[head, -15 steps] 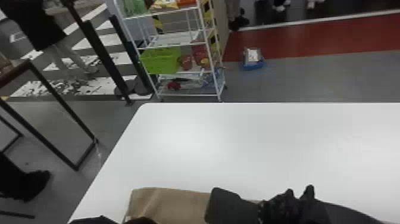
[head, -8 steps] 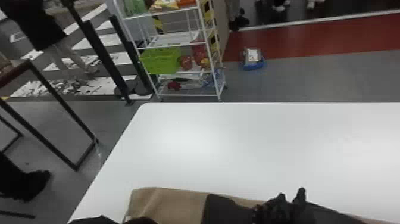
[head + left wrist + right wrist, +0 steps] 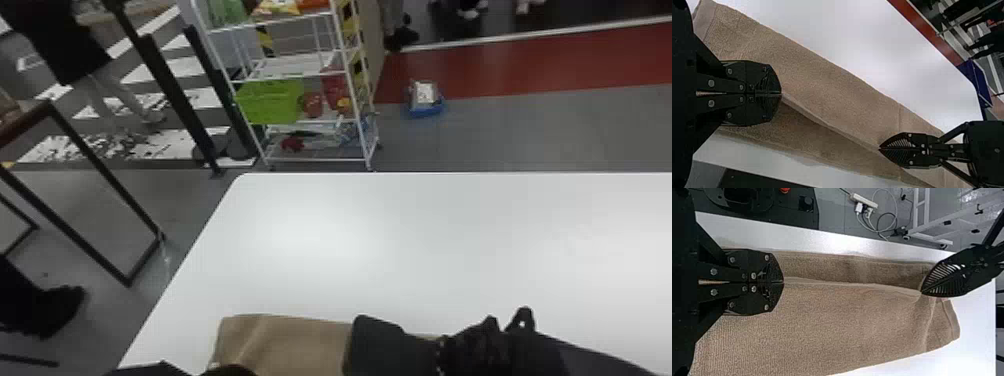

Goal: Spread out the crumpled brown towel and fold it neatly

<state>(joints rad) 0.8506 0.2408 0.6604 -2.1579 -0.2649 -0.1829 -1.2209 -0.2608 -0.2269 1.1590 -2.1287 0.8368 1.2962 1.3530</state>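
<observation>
Towel (image 3: 285,345) lies mostly smooth, its ridge pinched by left gripper (image 3: 231,371) and right gripper (image 3: 382,346).

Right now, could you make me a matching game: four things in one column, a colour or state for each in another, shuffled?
1. Towel
2. Table
3. Crate
4. Left gripper

A. Lime green, on the rack
B. Shut on brown cloth
C. White, flat, underneath the towel
D. Brown, with a raised fold

Pairs: 1-D, 2-C, 3-A, 4-B
</observation>
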